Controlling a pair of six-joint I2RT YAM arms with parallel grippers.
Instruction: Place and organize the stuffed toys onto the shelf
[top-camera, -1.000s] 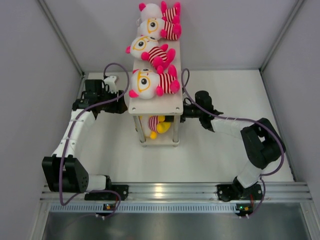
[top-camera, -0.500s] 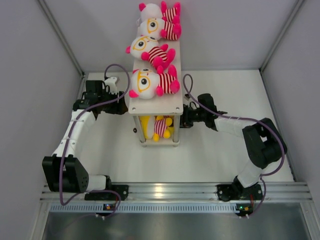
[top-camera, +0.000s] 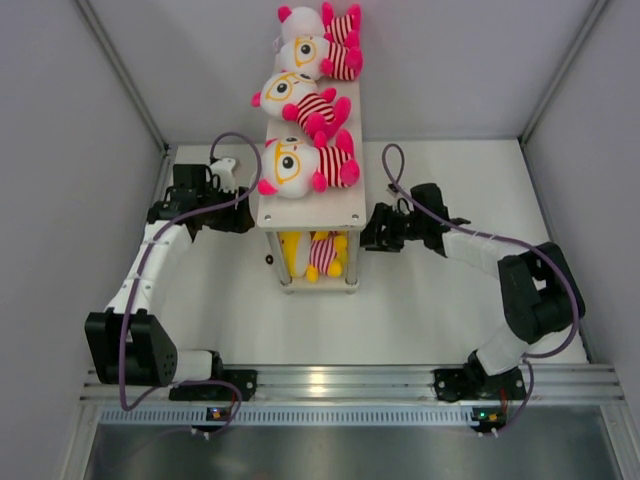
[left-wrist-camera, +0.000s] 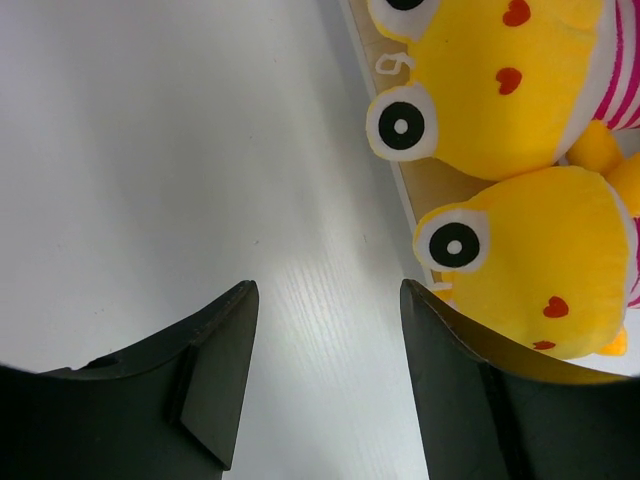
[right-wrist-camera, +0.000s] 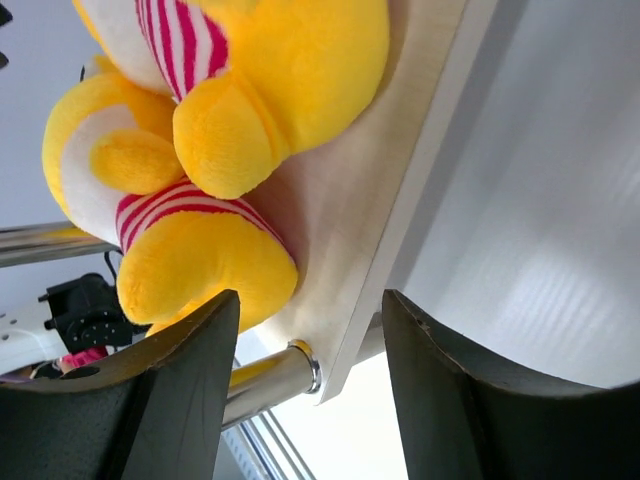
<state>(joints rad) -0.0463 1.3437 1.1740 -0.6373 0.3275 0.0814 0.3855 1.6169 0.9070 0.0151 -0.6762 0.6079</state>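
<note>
The left gripper (left-wrist-camera: 325, 335) has its jaws spread wide with nothing between them but bare table (left-wrist-camera: 150, 150). The right gripper (right-wrist-camera: 308, 335) is equally wide and empty, its dark fingers (right-wrist-camera: 170, 400) framing the edge of the shelf's lower board (right-wrist-camera: 380, 190) and a chrome leg (right-wrist-camera: 262, 385) without gripping either. Just past the left jaws, on that lower tier, two yellow plush dolls (left-wrist-camera: 500, 90) lie side by side with their heads at the left edge, faces outward. The right wrist view shows their feet and pink-and-white striped shirts, resting inside the board's right edge. From above, both arms sit low on either side of the shelf (top-camera: 312, 208) toward its near end, the left gripper just beside the left edge and the right gripper a little apart from the right edge. That low flanking stance suits work on the lower tier from the sides, since the top board blocks any reach from above. The top board carries four white-headed plush dolls (top-camera: 300, 165) in a row running toward the far wall, heads left and pink limbs right, with a bare patch at the near end. Every doll in view lies on the shelf, so the placing looks close to done. At most some straightening seems left.
</note>
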